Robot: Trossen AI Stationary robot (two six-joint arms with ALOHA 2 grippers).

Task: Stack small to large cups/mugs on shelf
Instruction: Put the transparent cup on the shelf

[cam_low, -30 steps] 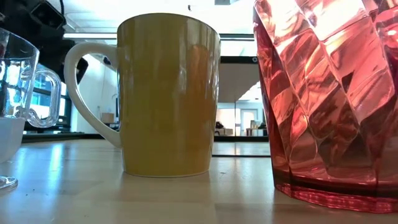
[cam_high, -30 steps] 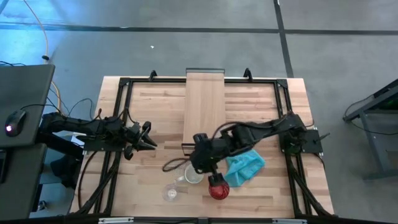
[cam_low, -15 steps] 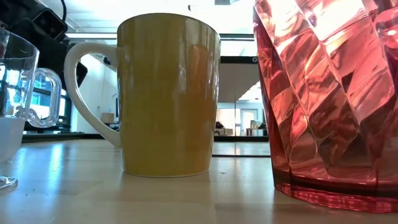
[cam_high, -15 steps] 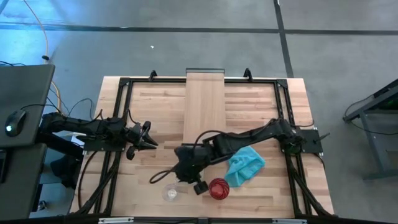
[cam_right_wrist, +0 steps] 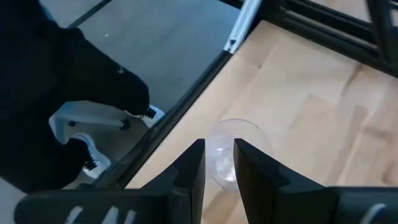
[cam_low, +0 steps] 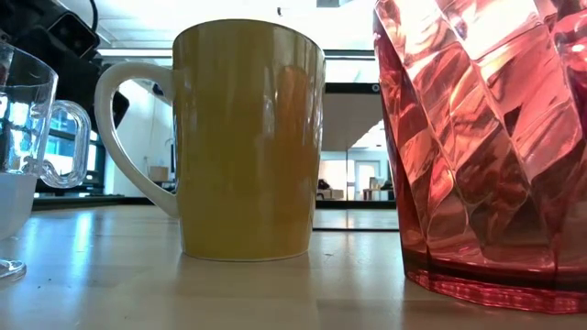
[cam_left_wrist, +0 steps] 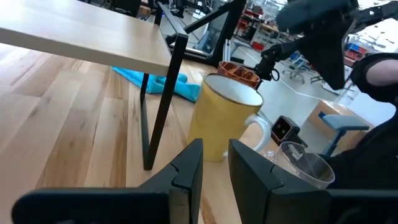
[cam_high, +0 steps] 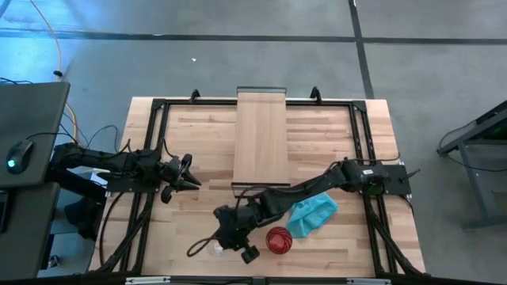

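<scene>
The yellow mug (cam_low: 248, 137) stands on its base on the tabletop between the red cup (cam_low: 486, 147) and the tiny clear glass (cam_low: 18, 119). My right arm hides the mug in the high view. There, the red cup (cam_high: 278, 239) and the glass (cam_high: 215, 247) stand near the table's near edge. My right gripper (cam_high: 234, 242) hovers beside and above the glass (cam_right_wrist: 233, 155), fingers close together, touching nothing. My left gripper (cam_high: 192, 176) waits open at the table's left, level, facing the mug (cam_left_wrist: 227, 118). The shelf (cam_high: 261, 134) stands on dark legs at the far middle.
A teal cloth (cam_high: 313, 214) lies right of the red cup, under my right arm. A dark frame (cam_high: 150, 158) runs round the tabletop. A person's legs and shoes (cam_right_wrist: 93, 124) stand on the floor just past the near edge. The shelf's dark leg (cam_left_wrist: 158, 106) stands before my left gripper.
My right arm has swung from above the mug and red cup toward the table's left and near edge. It has ended above the clear glass. The cups, the mug and the cloth have stayed in place.
</scene>
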